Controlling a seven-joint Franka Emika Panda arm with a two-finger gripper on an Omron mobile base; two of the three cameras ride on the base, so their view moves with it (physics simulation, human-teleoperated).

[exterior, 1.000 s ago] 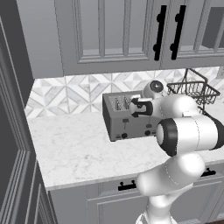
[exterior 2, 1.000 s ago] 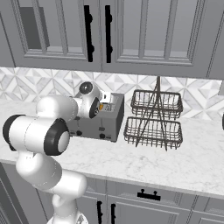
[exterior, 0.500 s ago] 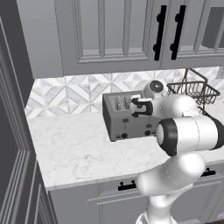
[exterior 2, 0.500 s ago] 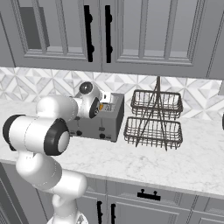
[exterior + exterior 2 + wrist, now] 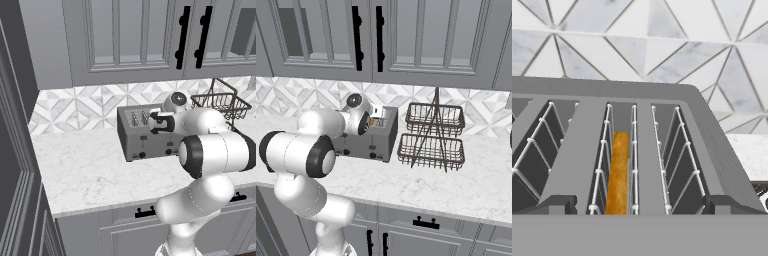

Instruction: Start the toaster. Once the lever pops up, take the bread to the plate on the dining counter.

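Toaster: a boxy grey toaster [image 5: 145, 135] sits on the marble worktop [image 5: 85, 175], centre of the left base view, against the tiled wall; in the right base view [image 5: 373, 137] it is left of centre, beside a two-tier wire basket [image 5: 431, 137].
Bread: a golden-tan slice [image 5: 618, 172] stands on edge, sunk in one slot, lower centre of the hand view. Its thin edge faces up.
Bread's long axis: it runs along the slot, from the bottom of the hand view up toward the tiled wall [image 5: 642, 45].
Gripper: the gripper [image 5: 161, 123] hovers over the toaster top, right of centre in the left base view; in the right base view it [image 5: 367, 123] sits above the toaster's near end.
Jaws: spread to their widest, holding nothing.
Key relation: the bread lies straight ahead of and below the gripper, almost centred between the two dark tips [image 5: 559, 204] at the bottom corners of the hand view.
Levers: two small dark levers [image 5: 143, 138] sit on the toaster front, below the gripper in the left base view. One is already down.
Judged next move: the gripper must stay still above the toaster and wait for the lever to pop up.
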